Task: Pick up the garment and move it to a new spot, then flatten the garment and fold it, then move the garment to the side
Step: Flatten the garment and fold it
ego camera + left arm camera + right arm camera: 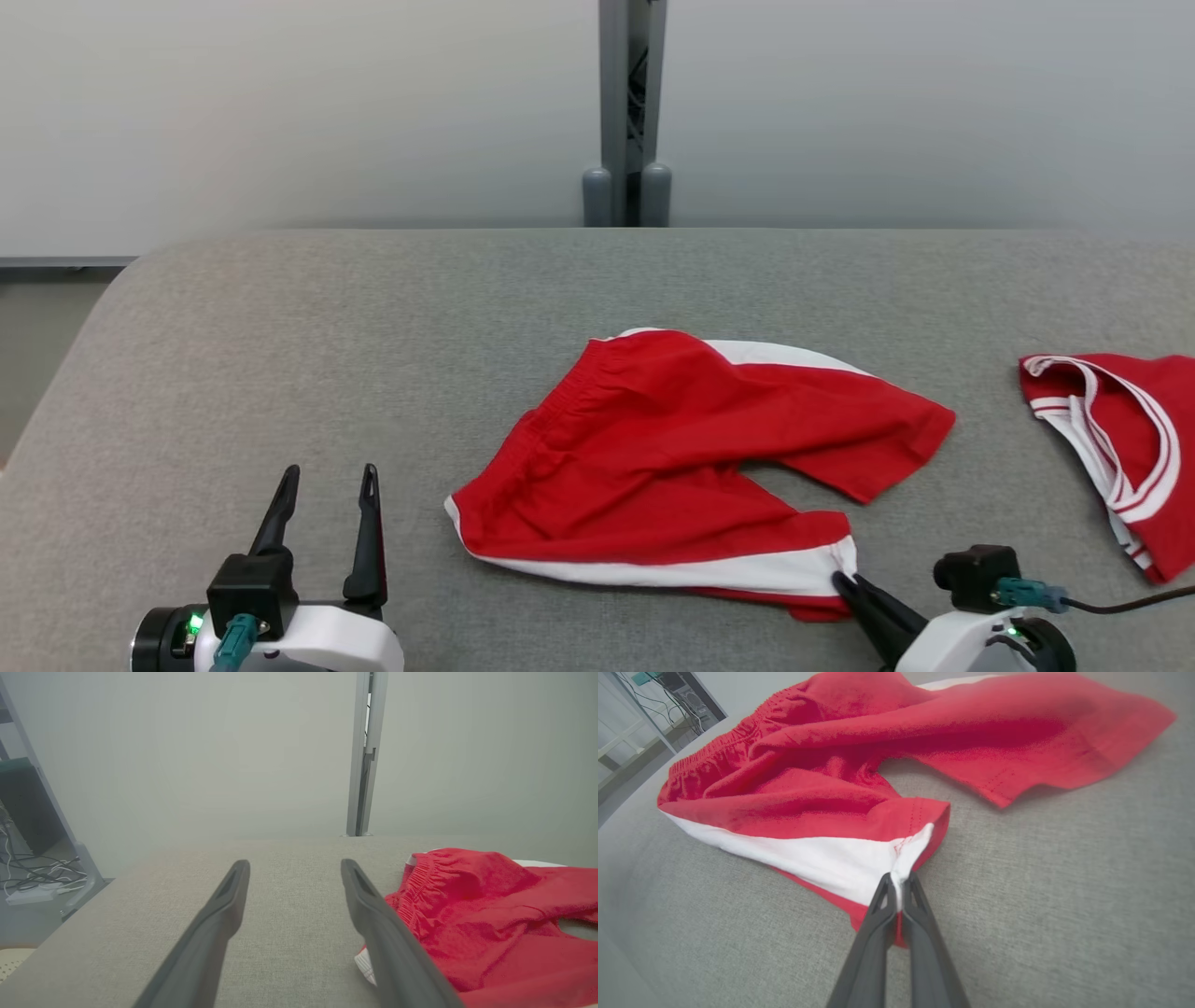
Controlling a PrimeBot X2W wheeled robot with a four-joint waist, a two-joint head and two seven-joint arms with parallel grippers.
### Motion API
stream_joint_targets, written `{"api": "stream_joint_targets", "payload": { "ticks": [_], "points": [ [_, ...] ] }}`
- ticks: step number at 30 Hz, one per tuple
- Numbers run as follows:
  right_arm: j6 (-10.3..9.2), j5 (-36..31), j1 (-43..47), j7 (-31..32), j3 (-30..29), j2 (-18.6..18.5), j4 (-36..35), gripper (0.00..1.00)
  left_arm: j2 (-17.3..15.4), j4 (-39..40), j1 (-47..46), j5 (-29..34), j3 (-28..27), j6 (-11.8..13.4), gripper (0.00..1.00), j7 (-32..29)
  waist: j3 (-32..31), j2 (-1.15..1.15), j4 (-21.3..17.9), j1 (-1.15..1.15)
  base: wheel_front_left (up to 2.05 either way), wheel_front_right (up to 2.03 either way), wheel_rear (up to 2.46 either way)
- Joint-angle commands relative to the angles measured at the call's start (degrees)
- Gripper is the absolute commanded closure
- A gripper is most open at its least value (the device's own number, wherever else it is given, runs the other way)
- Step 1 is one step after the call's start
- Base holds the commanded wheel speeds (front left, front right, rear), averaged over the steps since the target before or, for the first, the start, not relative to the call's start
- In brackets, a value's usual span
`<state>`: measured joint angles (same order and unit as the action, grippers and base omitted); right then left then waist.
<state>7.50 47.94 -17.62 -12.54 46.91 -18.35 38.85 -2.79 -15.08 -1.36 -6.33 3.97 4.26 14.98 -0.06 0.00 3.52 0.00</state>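
At the right pincer [899, 879]: clamped tight on the white-striped hem corner of the red fabric shorts with a white side stripe and gathered elastic waistband [672, 448].
Ahead of that pincer: spread loosely and rumpled on the grey woven-cloth table top [373, 355], with one leg reaching away to the pincer's right and the waistband at the far left end.
Pinched corner: bunched into a narrow fold between the two dark fingers [924, 956], low at the cloth surface; cannot tell whether lifted clear of it.
Left pincer [331, 471]: spread wide, holding nothing, pointing away over bare cloth.
Right of the left pincer: waistband end and white-edged corner of the shorts, just beside the right-hand finger; cannot tell whether touching.
Between the two pincers: the near white-striped edge of the shorts, running along the table cloth.
Out to the right of the right pincer: a second red garment with white piping [1111, 448], well apart from the shorts, partly cut off at the head view's right edge.
Beyond both pincers: a grey metal post [630, 112], upright behind the far table edge, against a pale plain wall [280, 112].
Far left of the left pincer, wrist view: a tangle of cables [42, 877] down on the floor.
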Motion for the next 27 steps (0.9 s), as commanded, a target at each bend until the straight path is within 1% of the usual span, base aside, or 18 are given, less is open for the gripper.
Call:
{"api": "stream_joint_targets", "payload": {
  "ticks": [1,5,8,11,14,17,20,23,27],
  "points": [
    [-0.02,0.2,0.5,0.2,-0.5,-0.8,-0.1,1.00,-0.2,-0.3,-0.1,0.5,-0.3,-0.4,0.00,0.2,0.1,0.00,-1.0,0.00,0.00,0.00,0.00],
    [-0.02,-1.1,1.5,0.6,-2.9,-1.9,0.8,1.00,-0.4,-2.9,-0.6,2.6,0.3,-2.9,0.00,0.2,0.4,0.00,-2.7,0.00,0.00,0.00,0.00],
    [-0.02,-2.3,1.7,1.0,-4.1,-1.7,1.4,1.00,-1.7,-5.6,-1.4,4.8,2.3,-5.3,0.00,0.2,0.6,0.00,-3.6,0.00,0.00,0.00,0.00],
    [-0.02,-3.3,1.7,1.5,-4.9,-1.2,1.5,1.00,-4.3,-8.8,-2.1,8.4,6.9,-8.3,0.00,0.2,0.8,0.00,-4.1,0.00,0.00,0.00,0.00],
    [-0.02,-4.0,1.8,1.9,-5.5,-0.6,1.4,1.00,-7.5,-12.3,-3.5,10.8,12.3,-10.4,0.00,0.2,0.8,0.00,-4.3,0.00,0.00,0.00,0.00],
    [-0.02,-4.6,2.0,1.9,-6.3,0.0,1.6,1.00,-9.8,-16.9,-4.9,11.6,15.7,-11.1,0.00,0.2,0.8,0.00,-4.3,0.00,0.00,0.00,0.00],
    [-0.02,-5.0,2.5,1.6,-7.1,0.9,1.7,1.00,-10.2,-20.5,-7.1,11.1,17.2,-11.3,0.00,0.2,0.8,0.00,-4.3,0.00,0.00,0.00,0.00],
    [-0.02,-5.4,2.8,1.6,-7.5,1.5,1.5,1.00,-10.0,-21.3,-8.7,9.8,17.6,-11.4,0.00,0.2,1.1,0.00,-4.3,0.00,0.00,0.00,0.00],
    [-0.02,-6.0,2.7,2.1,-7.9,1.7,1.0,1.00,-9.7,-20.3,-10.6,8.3,18.6,-11.6,0.00,0.2,2.0,0.00,-4.6,0.00,0.00,0.00,0.00]
  ]
}}
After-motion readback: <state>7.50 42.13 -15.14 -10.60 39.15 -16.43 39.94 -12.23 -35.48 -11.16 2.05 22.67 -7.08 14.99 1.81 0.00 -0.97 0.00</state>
